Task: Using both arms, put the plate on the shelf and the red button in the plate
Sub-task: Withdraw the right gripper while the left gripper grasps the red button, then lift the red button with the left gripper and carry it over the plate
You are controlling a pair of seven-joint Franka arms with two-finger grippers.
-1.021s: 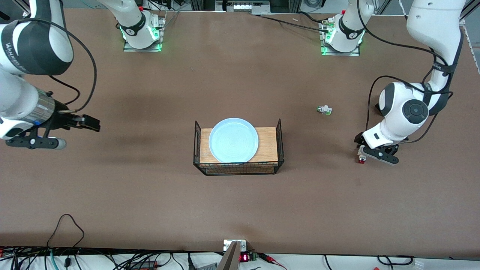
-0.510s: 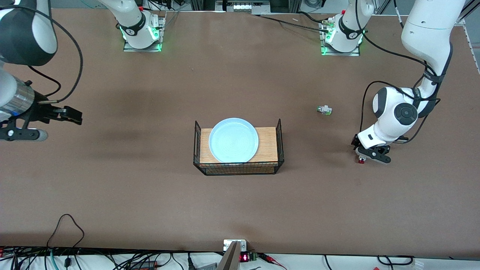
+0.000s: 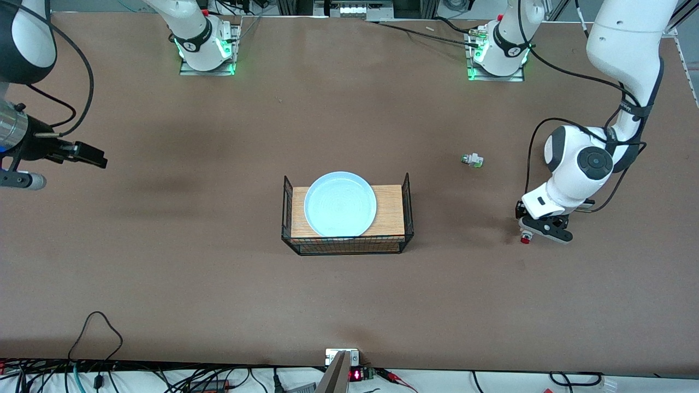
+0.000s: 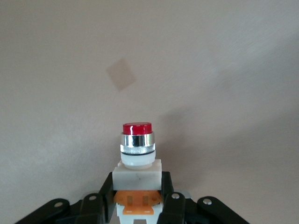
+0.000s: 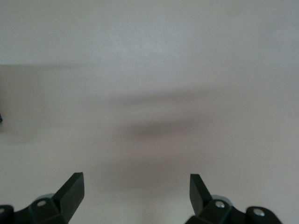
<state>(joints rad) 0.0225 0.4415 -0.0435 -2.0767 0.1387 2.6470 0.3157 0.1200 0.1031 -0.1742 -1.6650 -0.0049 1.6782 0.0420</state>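
Observation:
The pale light-blue plate (image 3: 339, 203) lies on the wooden tray (image 3: 390, 210) inside a black wire basket at the table's middle. My left gripper (image 3: 527, 233) is shut on the red button (image 3: 525, 238), held low over the table toward the left arm's end. In the left wrist view the red button (image 4: 137, 151) stands between the black fingers (image 4: 169, 186), red cap pointing away, white body and orange block clamped. My right gripper (image 3: 93, 155) is open and empty, up over the right arm's end of the table; its fingertips (image 5: 71, 186) stand wide apart over bare table.
A small white part with a green tip (image 3: 472, 160) lies on the table between the basket and the left arm. The black wire basket (image 3: 407, 199) has raised end walls. Cables and a small device (image 3: 349, 371) line the table's edge nearest the front camera.
My right gripper has drawn away from the basket toward the right arm's end of the table. My left gripper has shifted slightly with the red button held in it.

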